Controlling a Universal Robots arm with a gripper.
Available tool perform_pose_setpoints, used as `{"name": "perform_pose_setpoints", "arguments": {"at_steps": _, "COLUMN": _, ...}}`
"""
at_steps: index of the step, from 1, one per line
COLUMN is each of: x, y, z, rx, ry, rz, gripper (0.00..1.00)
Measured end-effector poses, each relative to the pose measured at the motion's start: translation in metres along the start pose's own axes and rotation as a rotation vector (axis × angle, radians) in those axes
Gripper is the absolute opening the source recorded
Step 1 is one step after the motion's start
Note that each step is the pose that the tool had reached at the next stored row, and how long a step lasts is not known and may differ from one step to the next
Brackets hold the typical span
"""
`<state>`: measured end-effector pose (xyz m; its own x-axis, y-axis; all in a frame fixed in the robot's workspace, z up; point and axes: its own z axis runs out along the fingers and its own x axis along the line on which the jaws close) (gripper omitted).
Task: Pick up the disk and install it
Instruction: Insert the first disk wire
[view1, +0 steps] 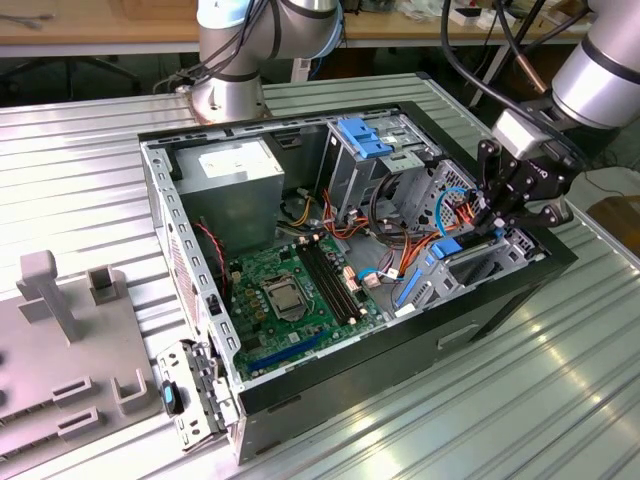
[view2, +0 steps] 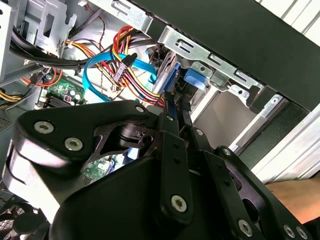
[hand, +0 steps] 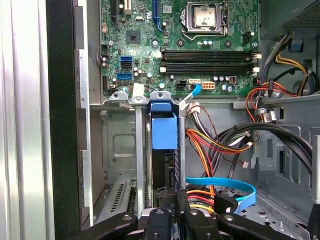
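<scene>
- Black linkage arms of the gripper fill the near foreground in both wrist views, the fingers drawn narrow and close together; they appear pinched on the edge of the disk, though the contact itself is partly hidden.
- Just beyond the fingertips, the disk stands on edge in the drive bay at the case's front corner. In the first wrist view its blue rail shows between two upright metal guides, a dark face below it.
- Judging by its build, the disk should be rigid, fairly heavy for its size and shock-sensitive. Its metal faces are probably slippery, so the blue rails or side edges look like the better hold.
- Coloured wire bundles and a blue ribbon cable lie just beside the bay, near enough to snag.
- In the exterior view the gripper points down into the computer case at the exterior view's right, with the arm's wrist angled in from above.
- Farther off sits the green motherboard, then the grey power supply against the far wall.
</scene>
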<state>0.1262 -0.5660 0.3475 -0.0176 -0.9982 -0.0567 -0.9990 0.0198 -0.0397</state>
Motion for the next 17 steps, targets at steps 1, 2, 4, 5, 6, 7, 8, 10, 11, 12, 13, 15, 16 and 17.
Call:
{"name": "perform_pose_setpoints", "arguments": {"at_steps": 1, "x": 0.0000, "y": 0.0000, "z": 0.0004, "rx": 0.0000, "ry": 0.0000, "rz": 0.000, "gripper": 0.17}}
{"name": "perform_pose_setpoints", "arguments": {"at_steps": 2, "x": 0.0001, "y": 0.0000, "z": 0.0010, "rx": 0.0000, "ry": 0.0001, "rz": 0.000, "gripper": 0.17}}
{"name": "perform_pose_setpoints", "arguments": {"at_steps": 4, "x": 0.0001, "y": 0.0000, "z": 0.0017, "rx": 0.0000, "ry": 0.0003, "rz": 0.000, "gripper": 0.17}}
{"name": "perform_pose_setpoints", "arguments": {"at_steps": 5, "x": 0.0001, "y": 0.0001, "z": 0.0020, "rx": 0.0001, "ry": 0.0002, "rz": 0.000, "gripper": 0.17}}
{"name": "perform_pose_setpoints", "arguments": {"at_steps": 6, "x": 0.0002, "y": 0.0001, "z": 0.0025, "rx": 0.0000, "ry": 0.0002, "rz": 0.000, "gripper": 0.17}}
{"name": "perform_pose_setpoints", "arguments": {"at_steps": 7, "x": 0.0001, "y": 0.0001, "z": 0.0028, "rx": 0.0000, "ry": 0.0002, "rz": 0.000, "gripper": 0.17}}
{"name": "perform_pose_setpoints", "arguments": {"at_steps": 8, "x": 0.0002, "y": 0.0001, "z": 0.0028, "rx": 0.0000, "ry": 0.0002, "rz": 0.000, "gripper": 0.17}}
{"name": "perform_pose_setpoints", "arguments": {"at_steps": 10, "x": 0.0002, "y": 0.0001, "z": 0.0030, "rx": 0.0000, "ry": 0.0001, "rz": 0.000, "gripper": 0.17}}
{"name": "perform_pose_setpoints", "arguments": {"at_steps": 11, "x": 0.0002, "y": 0.0001, "z": 0.0028, "rx": 0.0000, "ry": -0.0002, "rz": 0.000, "gripper": 0.17}}
{"name": "perform_pose_setpoints", "arguments": {"at_steps": 12, "x": 0.0001, "y": 0.0001, "z": 0.0015, "rx": 0.0001, "ry": -0.0006, "rz": 0.000, "gripper": 0.17}}
{"name": "perform_pose_setpoints", "arguments": {"at_steps": 13, "x": 0.0000, "y": 0.0000, "z": 0.0003, "rx": 0.0000, "ry": -0.0001, "rz": 0.000, "gripper": 0.17}}
{"name": "perform_pose_setpoints", "arguments": {"at_steps": 15, "x": 0.0000, "y": 0.0000, "z": 0.0003, "rx": 0.0000, "ry": -0.0004, "rz": 0.000, "gripper": 0.17}}
{"name": "perform_pose_setpoints", "arguments": {"at_steps": 16, "x": 0.0000, "y": 0.0000, "z": 0.0002, "rx": 0.0001, "ry": -0.0002, "rz": 0.000, "gripper": 0.17}}
{"name": "perform_pose_setpoints", "arguments": {"at_steps": 17, "x": 0.0000, "y": 0.0000, "z": 0.0001, "rx": 0.0000, "ry": 0.0000, "rz": 0.000, "gripper": 0.17}}
